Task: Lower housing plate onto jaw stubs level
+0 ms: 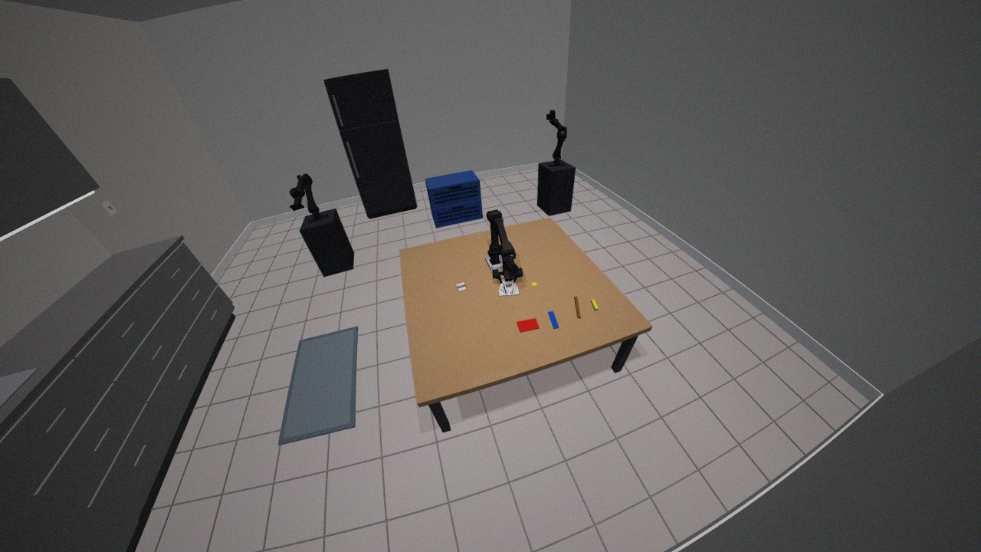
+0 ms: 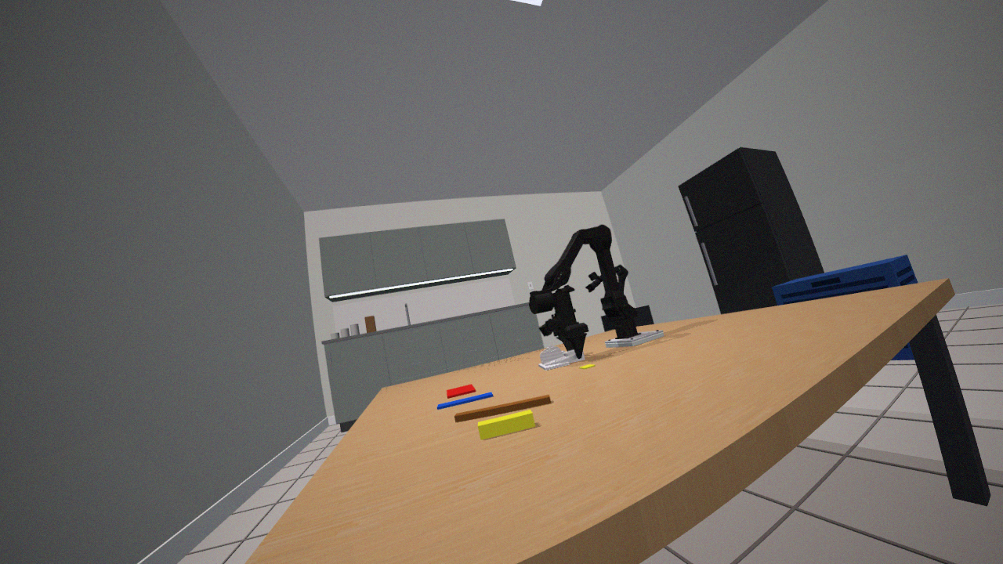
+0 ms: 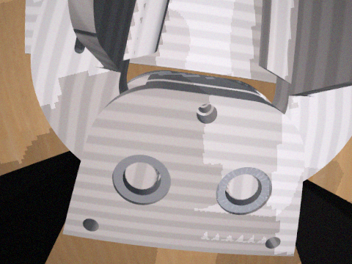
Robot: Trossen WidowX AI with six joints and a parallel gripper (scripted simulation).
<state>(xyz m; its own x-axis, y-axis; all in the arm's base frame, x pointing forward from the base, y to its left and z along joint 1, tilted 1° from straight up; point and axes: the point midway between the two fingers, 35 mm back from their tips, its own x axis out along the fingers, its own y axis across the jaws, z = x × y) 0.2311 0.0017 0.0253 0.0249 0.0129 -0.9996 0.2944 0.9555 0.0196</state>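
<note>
My gripper point(image 3: 187, 175) point(image 1: 507, 282) point(image 2: 578, 356) is shut on the housing plate point(image 3: 172, 143), with one black finger at each side edge. The plate is white, rounded at the top, with two grey-ringed holes and smaller holes. It is over the white base point(image 3: 48, 73) point(image 1: 508, 293) point(image 2: 550, 366) on the table. The left jaw point(image 3: 110, 33) and right jaw point(image 3: 323, 48) stand beyond the plate's rounded edge. Pale surfaces show through the ringed holes. The stubs' contact with the plate is hidden, and I cannot tell whether it sits fully down.
A small yellow piece point(image 1: 534, 284) point(image 2: 588, 366) lies beside the base. Two small white pieces point(image 1: 460, 287) lie to the left. Nearer the front are a red block point(image 1: 527, 325), blue bar point(image 1: 552, 320), brown bar point(image 1: 577, 307) and yellow block point(image 1: 595, 304).
</note>
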